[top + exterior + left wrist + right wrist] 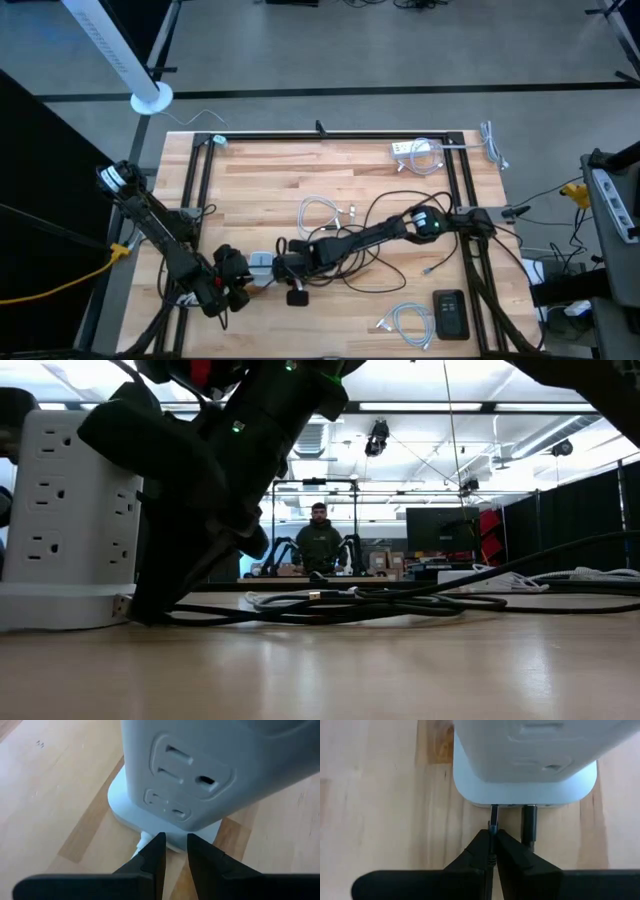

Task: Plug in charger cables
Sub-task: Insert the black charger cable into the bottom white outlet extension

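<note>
My right gripper (492, 851) is clenched on the small plug tip (493, 820) of a thin cable, held at the base of the white power tower (525, 765), tip at a port in its lower edge. A black plug (529, 826) already sits in the port just beside it. Tower stands near the table's near-left (261, 266). My left gripper (173, 851) is at the tower's other side, fingers slightly apart, grasping nothing; a white cord (141, 841) exits the base there. Long black cable (385, 262) loops mid-table; white coils lie far of it (320, 214), near-right (405, 320) and far-right (420, 155). Person (319, 540) stands in the room beyond the wooden table (260, 170)
</note>
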`<move>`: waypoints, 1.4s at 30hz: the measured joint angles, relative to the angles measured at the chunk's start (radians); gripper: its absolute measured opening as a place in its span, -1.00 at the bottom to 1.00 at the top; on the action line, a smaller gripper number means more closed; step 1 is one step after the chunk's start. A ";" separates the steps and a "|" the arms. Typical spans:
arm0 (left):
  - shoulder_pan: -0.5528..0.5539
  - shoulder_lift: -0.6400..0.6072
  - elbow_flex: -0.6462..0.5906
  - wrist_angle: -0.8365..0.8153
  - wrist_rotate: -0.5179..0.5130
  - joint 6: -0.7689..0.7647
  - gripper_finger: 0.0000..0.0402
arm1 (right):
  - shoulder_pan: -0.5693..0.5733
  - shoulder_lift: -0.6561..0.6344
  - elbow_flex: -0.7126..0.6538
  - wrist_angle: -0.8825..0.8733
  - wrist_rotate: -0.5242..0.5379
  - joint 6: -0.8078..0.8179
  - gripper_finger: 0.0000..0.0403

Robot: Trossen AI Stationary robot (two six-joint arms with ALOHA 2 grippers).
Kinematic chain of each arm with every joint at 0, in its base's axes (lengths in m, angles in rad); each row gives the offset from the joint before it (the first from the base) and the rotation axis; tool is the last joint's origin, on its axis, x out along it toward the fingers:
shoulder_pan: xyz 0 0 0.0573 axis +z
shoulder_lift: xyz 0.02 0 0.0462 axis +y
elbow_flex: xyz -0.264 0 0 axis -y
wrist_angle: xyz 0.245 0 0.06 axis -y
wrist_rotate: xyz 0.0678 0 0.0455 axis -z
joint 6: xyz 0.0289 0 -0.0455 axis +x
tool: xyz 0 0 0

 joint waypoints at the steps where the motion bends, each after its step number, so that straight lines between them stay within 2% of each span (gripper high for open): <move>1: 0.000 0.000 0.000 0.000 -0.005 0.000 -0.68 | -0.003 0.003 0.000 0.003 -0.009 0.017 -0.96; 11: 0.000 0.000 0.000 0.000 -0.042 0.019 -0.68 | -0.010 0.007 -0.003 0.018 -0.020 0.037 -0.96; 24: 0.000 0.000 0.000 0.003 -0.042 0.022 -0.68 | 0.011 -0.004 -0.002 0.027 0.051 -0.019 -0.96; 29: 0.000 0.000 0.000 0.006 -0.042 0.024 -0.68 | 0.031 -0.008 -0.002 0.026 0.121 -0.035 -0.96; 38: 0.001 0.000 0.000 0.008 -0.048 0.023 -0.68 | 0.048 -0.010 -0.001 0.021 0.122 -0.031 -0.96; 42: 0.003 0.000 0.000 0.018 -0.057 0.022 -0.68 | 0.049 -0.047 -0.001 -0.051 0.123 -0.018 -0.96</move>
